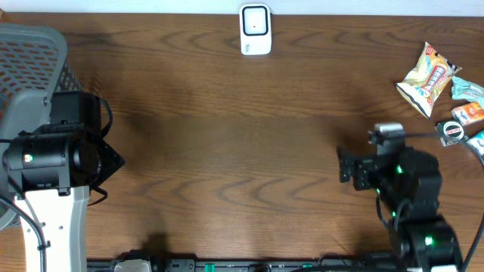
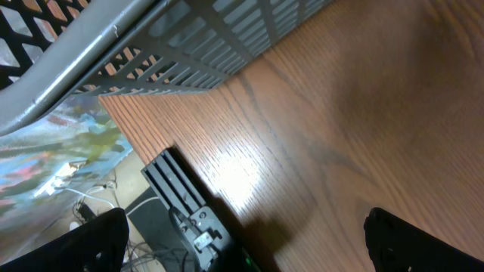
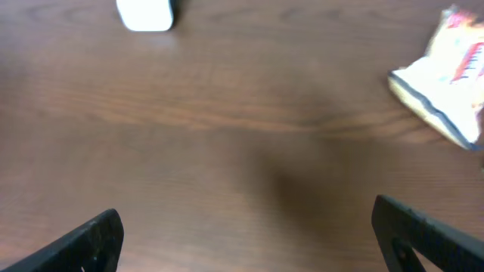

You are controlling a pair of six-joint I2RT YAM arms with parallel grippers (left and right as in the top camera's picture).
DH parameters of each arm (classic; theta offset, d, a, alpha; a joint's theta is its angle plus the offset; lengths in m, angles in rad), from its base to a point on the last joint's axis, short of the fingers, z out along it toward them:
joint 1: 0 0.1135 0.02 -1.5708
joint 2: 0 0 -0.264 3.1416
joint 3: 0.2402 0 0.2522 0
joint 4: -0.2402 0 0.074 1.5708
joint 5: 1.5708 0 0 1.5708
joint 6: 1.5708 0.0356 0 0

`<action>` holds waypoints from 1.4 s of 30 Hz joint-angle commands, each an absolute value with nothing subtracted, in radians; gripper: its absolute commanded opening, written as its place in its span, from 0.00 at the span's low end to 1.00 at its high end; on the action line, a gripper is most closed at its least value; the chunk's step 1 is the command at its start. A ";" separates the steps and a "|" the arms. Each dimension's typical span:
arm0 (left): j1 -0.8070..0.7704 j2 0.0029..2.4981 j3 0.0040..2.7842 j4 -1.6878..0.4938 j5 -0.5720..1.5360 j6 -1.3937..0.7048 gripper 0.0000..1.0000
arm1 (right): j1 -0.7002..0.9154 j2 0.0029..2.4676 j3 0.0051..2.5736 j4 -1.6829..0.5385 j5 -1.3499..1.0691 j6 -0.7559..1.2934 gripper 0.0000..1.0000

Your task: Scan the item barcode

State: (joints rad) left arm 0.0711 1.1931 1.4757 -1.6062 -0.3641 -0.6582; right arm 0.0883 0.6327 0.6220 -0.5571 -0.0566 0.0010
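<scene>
Grey mesh basket point(image 2: 189, 45) just beyond the left jaws, resting on wood-grain table point(image 2: 363, 113); black clamp point(image 2: 181, 200) at table edge, between those jaws.

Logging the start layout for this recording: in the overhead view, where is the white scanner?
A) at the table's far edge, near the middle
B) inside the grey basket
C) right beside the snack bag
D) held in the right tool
A: the white scanner stands alone at the far edge of the table, apart from the grey basket on the left and the snack bag on the right.
</scene>
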 commanded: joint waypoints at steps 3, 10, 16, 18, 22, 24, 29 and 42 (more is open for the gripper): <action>0.075 1.189 1.477 -1.611 -0.367 -0.671 0.98 | 0.021 0.464 0.451 -0.405 -0.089 -0.042 0.99; 0.075 1.189 1.477 -1.611 -0.368 -0.671 0.98 | 0.017 0.321 0.261 -0.181 -0.095 -0.042 0.99; 0.075 1.189 1.477 -1.611 -0.367 -0.671 0.98 | 0.006 0.217 0.107 -0.018 -0.105 -0.042 0.99; 0.075 1.189 1.477 -1.611 -0.367 -0.671 0.97 | 0.001 0.182 0.070 0.022 -0.105 -0.042 0.99; 0.075 1.189 1.477 -1.611 -0.367 -0.671 0.98 | 0.000 0.112 0.011 0.072 -0.104 -0.043 0.99; 0.075 1.189 1.477 -1.611 -0.368 -0.671 0.98 | -0.001 0.077 0.006 0.042 -0.101 -0.047 0.99; 0.075 1.189 1.477 -1.611 -0.367 -0.671 0.98 | -0.009 0.002 0.006 -0.039 -0.096 -0.097 0.99; 0.075 1.189 1.477 -1.611 -0.367 -0.671 0.97 | -0.076 0.005 0.006 -0.076 -0.044 -0.062 0.99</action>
State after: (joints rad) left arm 0.0711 1.1931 1.4757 -1.6058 -0.3645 -0.6582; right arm -0.0658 0.0147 0.0097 -0.0708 -0.0788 -0.0898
